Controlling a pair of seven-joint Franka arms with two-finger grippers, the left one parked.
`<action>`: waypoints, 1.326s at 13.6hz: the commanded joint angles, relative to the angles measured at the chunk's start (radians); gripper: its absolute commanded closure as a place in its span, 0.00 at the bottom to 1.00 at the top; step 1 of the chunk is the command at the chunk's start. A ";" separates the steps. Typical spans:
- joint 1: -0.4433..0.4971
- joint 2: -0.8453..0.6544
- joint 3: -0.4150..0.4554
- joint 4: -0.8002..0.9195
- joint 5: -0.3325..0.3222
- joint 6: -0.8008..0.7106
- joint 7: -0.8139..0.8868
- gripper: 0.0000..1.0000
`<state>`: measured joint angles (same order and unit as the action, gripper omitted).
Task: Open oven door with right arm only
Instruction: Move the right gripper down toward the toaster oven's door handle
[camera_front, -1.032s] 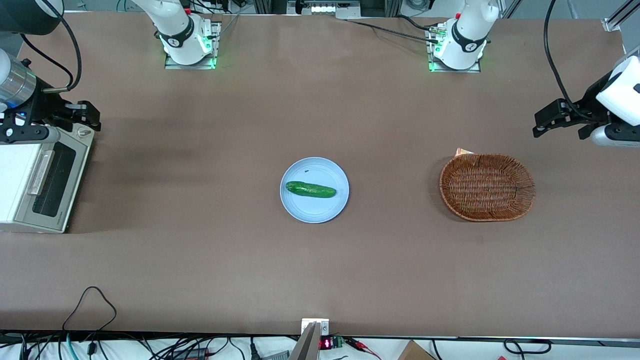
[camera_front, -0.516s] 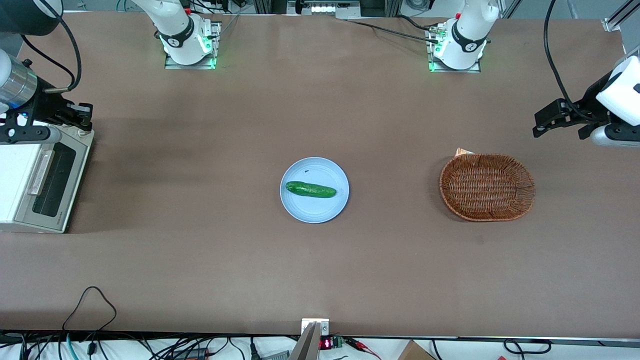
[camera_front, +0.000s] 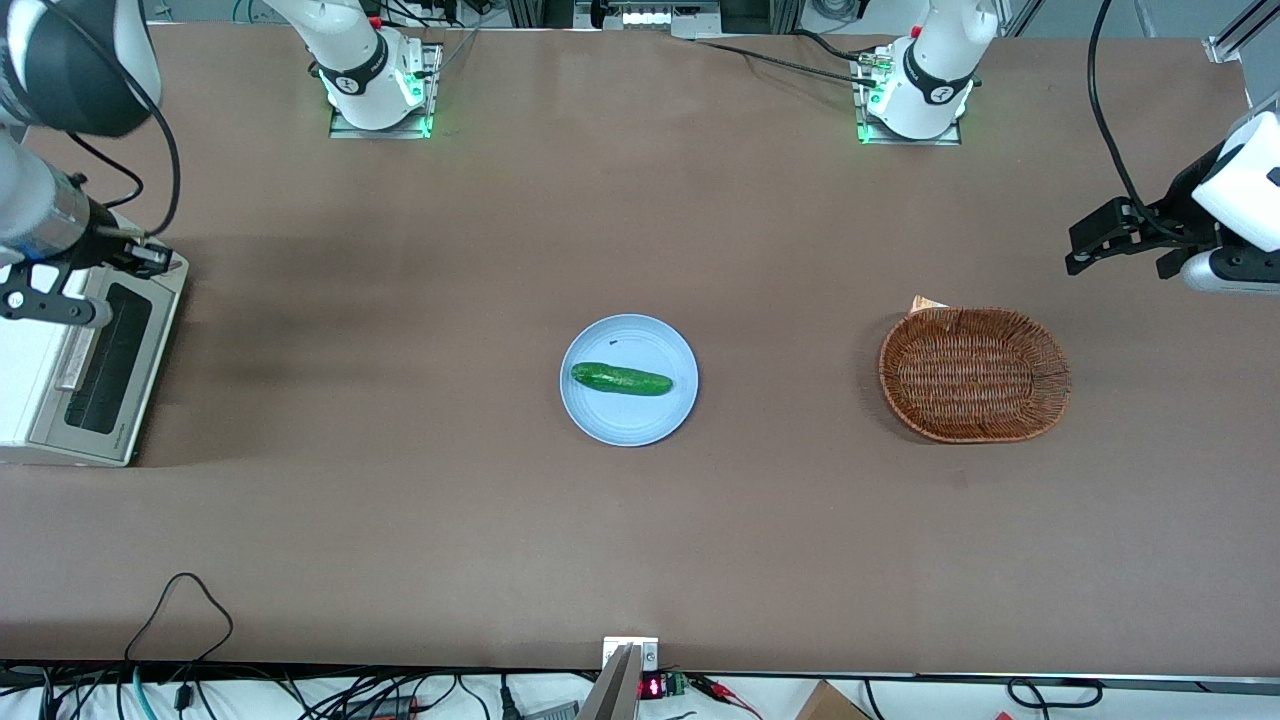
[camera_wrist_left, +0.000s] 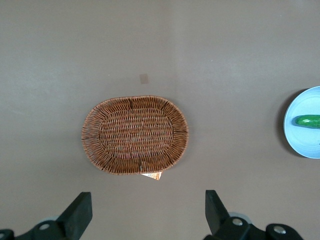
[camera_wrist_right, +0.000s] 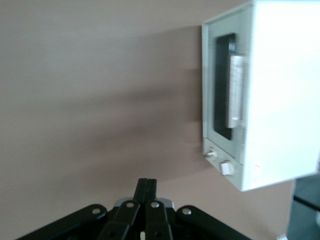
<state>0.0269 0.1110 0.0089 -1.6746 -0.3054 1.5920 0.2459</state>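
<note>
hand pulled back over oven; oven door flush, closed.

A robotics lab: arm bases bolted to a brown-covered table, cables and electronics along its near edge, aluminium framing.

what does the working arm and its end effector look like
The right arm has white links, a round black cap, a silver cylindrical wrist and a looping black cable. Its black two-finger end effector, above the oven door's farther end, has slim fingers pressed together on a black bracket.
</note>
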 joint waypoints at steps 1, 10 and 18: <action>0.004 0.039 0.003 -0.002 -0.083 0.003 0.075 1.00; -0.041 0.200 0.000 -0.007 -0.408 0.078 0.085 1.00; -0.081 0.280 -0.038 -0.010 -0.492 0.180 0.142 1.00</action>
<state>-0.0459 0.3780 -0.0272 -1.6796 -0.7670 1.7540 0.3677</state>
